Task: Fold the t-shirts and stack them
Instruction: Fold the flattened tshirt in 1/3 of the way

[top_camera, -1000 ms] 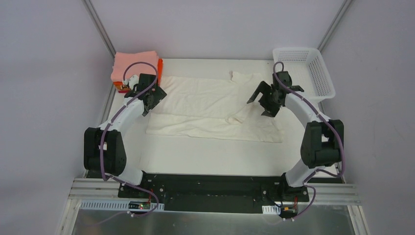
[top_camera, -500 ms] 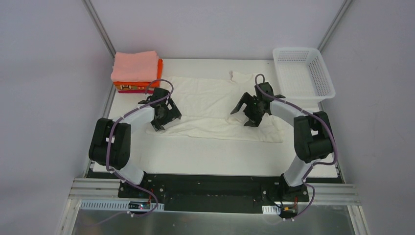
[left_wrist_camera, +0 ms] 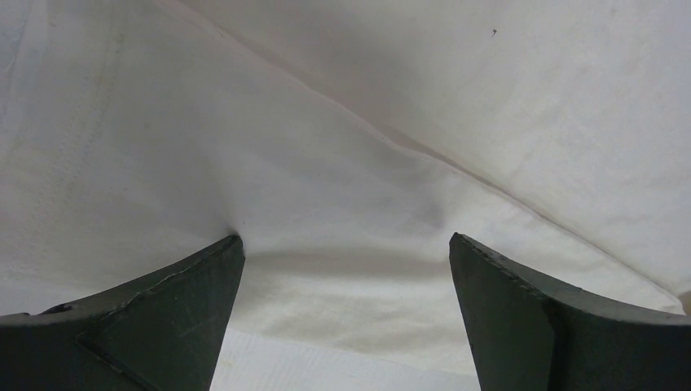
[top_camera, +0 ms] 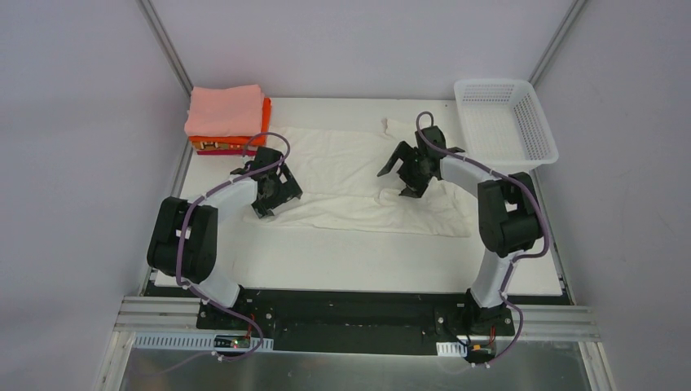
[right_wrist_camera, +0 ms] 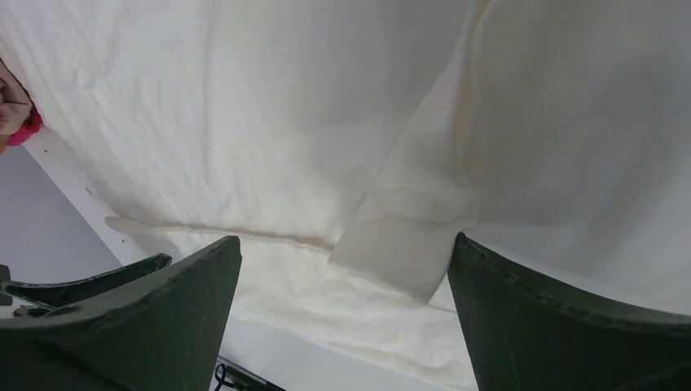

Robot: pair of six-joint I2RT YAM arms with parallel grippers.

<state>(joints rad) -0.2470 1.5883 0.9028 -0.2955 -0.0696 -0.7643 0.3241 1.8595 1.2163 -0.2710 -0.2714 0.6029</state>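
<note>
Across the middle of the white bench [top_camera: 350, 257] the plain cream-white cloth t-shirt [top_camera: 342, 167] lies spread flat, long side running left to right, likely laid out so each arm can take an edge for the fold. Far-left corner holds the folded stack: salmon-pink shirt [top_camera: 224, 110] on top, bright orange shirt [top_camera: 266, 112] under it, magenta shirt [right_wrist_camera: 31, 129] lowest, probably parked there to stay off the work area. White plastic lattice basket [top_camera: 505, 122] sits at the far-right corner. Left fingers [left_wrist_camera: 147, 318] are spread wide, low over the shirt's near-left part. Cloth lies between and under them, one tip seems to dimple it, nothing pinched. Right fingers [right_wrist_camera: 122, 326] are spread wide too, above the shirt's right half. A folded-over sleeve strip [right_wrist_camera: 399, 252] lies between them, close beside one finger; contact unclear. Both look posed for a grab not yet made.
</note>
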